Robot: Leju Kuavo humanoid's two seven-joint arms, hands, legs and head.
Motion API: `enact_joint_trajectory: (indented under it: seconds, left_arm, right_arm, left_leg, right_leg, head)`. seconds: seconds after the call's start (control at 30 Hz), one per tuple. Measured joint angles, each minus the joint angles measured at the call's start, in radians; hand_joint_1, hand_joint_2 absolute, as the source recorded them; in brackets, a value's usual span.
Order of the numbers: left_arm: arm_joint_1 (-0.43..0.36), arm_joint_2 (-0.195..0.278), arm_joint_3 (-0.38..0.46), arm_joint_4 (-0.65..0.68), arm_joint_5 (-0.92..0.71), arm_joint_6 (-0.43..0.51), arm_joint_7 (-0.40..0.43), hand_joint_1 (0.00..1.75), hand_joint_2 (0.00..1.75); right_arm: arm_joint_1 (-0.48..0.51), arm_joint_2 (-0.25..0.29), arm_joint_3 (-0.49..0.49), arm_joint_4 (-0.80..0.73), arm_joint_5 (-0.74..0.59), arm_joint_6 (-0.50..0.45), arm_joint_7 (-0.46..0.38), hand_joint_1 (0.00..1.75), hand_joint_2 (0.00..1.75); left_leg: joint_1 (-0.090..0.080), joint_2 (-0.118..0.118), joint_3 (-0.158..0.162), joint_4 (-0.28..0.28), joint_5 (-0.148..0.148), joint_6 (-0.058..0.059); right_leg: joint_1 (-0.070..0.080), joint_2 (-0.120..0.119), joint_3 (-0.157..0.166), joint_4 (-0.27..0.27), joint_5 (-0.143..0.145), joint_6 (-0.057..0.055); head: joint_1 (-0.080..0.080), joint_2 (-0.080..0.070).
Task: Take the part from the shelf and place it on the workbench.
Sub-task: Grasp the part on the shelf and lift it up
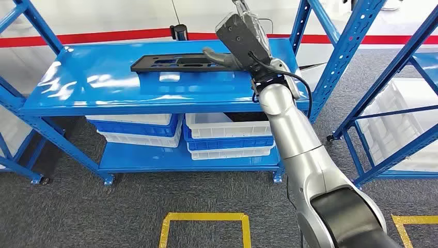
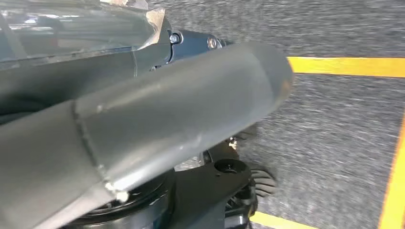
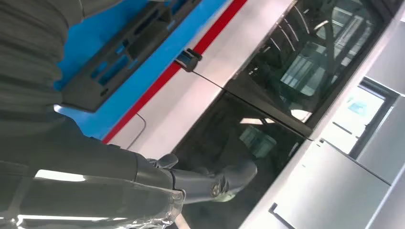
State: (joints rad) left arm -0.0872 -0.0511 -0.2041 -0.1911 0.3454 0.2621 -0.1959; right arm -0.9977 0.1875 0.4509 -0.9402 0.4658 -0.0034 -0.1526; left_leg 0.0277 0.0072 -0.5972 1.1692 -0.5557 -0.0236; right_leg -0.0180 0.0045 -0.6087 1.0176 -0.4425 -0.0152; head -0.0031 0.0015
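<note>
Where right hand (image 1: pixel 223 58) reaches: one part (image 1: pixel 173 62) (black), on shelf (image 1: pixel 103 88).

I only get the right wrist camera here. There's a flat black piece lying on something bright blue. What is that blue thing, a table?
Observer: It is the top level of a blue shelf. The black part lies flat on it.
Operator: Is anything else stored on that shelf?
Observer: Yes, on the lower level there are stacked white and blue crates.
Operator: And where is the robot's hand compared with the piece?
Observer: The right hand is at the part's right end, with one finger reaching over it. It has no grip yet.
</note>
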Motion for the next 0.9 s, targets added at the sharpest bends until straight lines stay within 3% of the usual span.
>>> enact_joint_trajectory:
  seconds: [0.07,0.1,0.13,0.17,0.23,0.3,0.33,0.37,0.43,0.5,0.57,0.63,0.67,0.7,0.77,0.8,0.83,0.9]
  left_arm:
    - [0.001,0.0,0.002,0.0,0.0,0.0,0.0,0.0,0.0]
    - [0.002,0.0,0.005,0.0,0.001,0.0,-0.001,0.0,0.0]
    - [0.004,0.0,0.006,0.0,0.002,-0.001,-0.001,0.0,0.0]
    - [0.006,0.0,0.007,0.0,0.002,-0.001,-0.001,0.0,0.0]
    - [0.008,0.001,0.009,0.001,0.002,-0.002,-0.001,0.0,0.0]
    - [0.008,0.003,0.012,0.002,0.002,-0.004,-0.002,0.0,0.0]
    - [0.008,0.004,0.014,0.003,0.002,-0.006,-0.003,0.0,0.0]
    - [0.008,0.004,0.015,0.004,0.002,-0.008,-0.003,0.0,0.0]
    - [0.009,0.002,0.016,0.004,0.001,-0.012,-0.003,0.0,0.0]
    - [0.007,0.001,0.016,0.004,0.001,-0.014,-0.004,0.0,0.0]
    - [0.005,-0.001,0.016,0.004,0.001,-0.015,-0.004,0.0,0.0]
    - [0.005,-0.004,0.016,0.004,0.001,-0.015,-0.004,0.0,0.0]
    - [0.006,-0.005,0.016,0.004,0.0,-0.015,-0.003,0.0,0.0]
    - [0.007,-0.005,0.016,0.004,0.0,-0.015,-0.003,0.0,0.0]
    - [0.007,-0.006,0.016,0.004,0.0,-0.015,-0.003,0.0,0.0]
    - [0.007,-0.006,0.016,0.005,0.0,-0.014,-0.003,0.0,0.0]
    - [0.006,-0.006,0.016,0.005,0.0,-0.014,-0.003,0.0,0.0]
    - [0.005,-0.006,0.016,0.005,0.0,-0.014,-0.002,0.0,0.0]
  right_arm:
    - [0.001,0.001,0.0,0.002,0.0,0.0,0.0,0.0,1.75]
    - [0.003,0.002,0.0,0.004,0.0,0.0,0.0,0.0,1.75]
    - [0.004,0.002,0.0,0.006,0.0,0.0,0.0,0.0,1.75]
    - [0.006,0.003,0.0,0.008,0.0,0.0,0.0,0.0,1.75]
    - [0.006,0.005,0.0,0.01,0.0,0.0,0.0,0.0,1.75]
    - [0.004,0.006,0.001,0.014,0.0,0.0,0.0,0.0,1.75]
    - [0.003,0.006,0.002,0.016,-0.001,0.0,0.0,0.0,1.75]
    - [0.001,0.007,0.002,0.018,-0.001,0.0,0.0,0.0,1.75]
    - [-0.003,0.007,0.002,0.018,-0.001,-0.001,-0.001,0.0,1.75]
    - [-0.009,0.006,0.003,0.02,-0.001,-0.001,-0.002,0.0,1.75]
    - [-0.011,0.003,0.004,0.024,-0.001,-0.002,-0.004,0.0,1.75]
    - [-0.008,0.0,0.004,0.029,-0.001,-0.002,-0.004,0.0,1.75]
    - [-0.007,-0.002,0.004,0.031,-0.001,-0.003,-0.004,0.0,1.75]
    - [-0.006,-0.004,0.004,0.033,-0.002,-0.003,-0.004,0.0,1.75]
    - [-0.006,-0.007,0.004,0.036,-0.003,-0.006,-0.006,0.0,1.75]
    - [-0.005,-0.009,0.004,0.038,-0.004,-0.008,-0.006,0.0,1.75]
    - [-0.005,-0.011,0.004,0.04,-0.005,-0.009,-0.007,0.0,1.75]
    - [-0.005,-0.012,0.004,0.041,-0.006,-0.012,-0.007,0.0,1.75]
  left_leg:
    - [0.0,0.0,-0.053,0.065,-0.029,-0.002]
    - [-0.001,0.0,-0.095,0.11,-0.048,-0.002]
    - [-0.002,0.0,-0.124,0.124,-0.049,0.001]
    - [-0.004,0.0,-0.134,0.104,-0.029,0.006]
    - [-0.015,-0.002,-0.114,-0.019,0.075,0.031]
    - [-0.031,-0.008,-0.087,-0.123,0.149,0.056]
    - [-0.037,-0.011,-0.077,-0.148,0.16,0.063]
    - [-0.041,-0.013,-0.068,-0.157,0.152,0.067]
    - [-0.037,-0.012,-0.038,-0.176,0.153,0.072]
    - [-0.031,-0.012,-0.007,-0.185,0.147,0.079]
    - [-0.028,-0.012,0.013,-0.189,0.131,0.081]
    - [-0.026,-0.015,0.034,-0.189,0.11,0.077]
    - [-0.026,-0.016,0.047,-0.189,0.099,0.074]
    - [-0.025,-0.017,0.062,-0.189,0.087,0.07]
    - [-0.024,-0.019,0.089,-0.189,0.062,0.062]
    - [-0.024,-0.019,0.099,-0.191,0.051,0.056]
    - [-0.024,-0.019,0.107,-0.193,0.043,0.049]
    - [-0.024,-0.017,0.121,-0.197,0.037,0.037]
  right_leg:
    - [0.003,0.003,0.008,0.0,-0.008,-0.003]
    - [0.006,0.006,0.016,0.0,-0.016,-0.006]
    - [0.009,0.008,0.027,0.0,-0.025,-0.007]
    - [0.012,0.011,0.04,0.0,-0.035,-0.007]
    - [0.017,0.013,0.067,-0.003,-0.056,-0.008]
    - [0.021,0.016,0.089,-0.008,-0.076,-0.002]
    - [0.023,0.018,0.097,-0.009,-0.081,0.003]
    - [0.027,0.02,0.108,-0.01,-0.082,0.01]
    - [0.032,0.018,0.116,-0.001,-0.085,0.02]
    - [0.031,0.012,0.078,0.074,-0.092,0.026]
    - [0.026,0.009,-0.01,0.202,-0.117,0.03]
    - [0.019,0.008,-0.084,0.261,-0.146,0.039]
    - [0.015,0.007,-0.095,0.239,-0.14,0.046]
    - [0.011,0.005,-0.091,0.185,-0.113,0.057]
    - [0.006,-0.002,-0.062,0.051,-0.017,0.074]
    - [0.008,-0.006,-0.047,0.008,0.018,0.07]
    - [0.012,-0.008,-0.038,-0.015,0.04,0.06]
    - [0.014,-0.006,-0.021,-0.023,0.038,0.03]
  head:
    - [0.0,0.0]
    - [0.0,0.0]
    - [-0.001,0.0]
    - [-0.001,0.0]
    - [-0.002,0.0]
    - [0.0,0.0]
    - [0.0,0.0]
    - [0.0,0.0]
    - [-0.001,0.0]
    - [0.001,0.0]
    - [0.005,0.0]
    - [0.008,0.0]
    - [0.009,0.0]
    - [0.01,0.0]
    - [0.01,0.0]
    - [0.009,0.0]
    - [0.009,0.0]
    - [0.007,0.0]
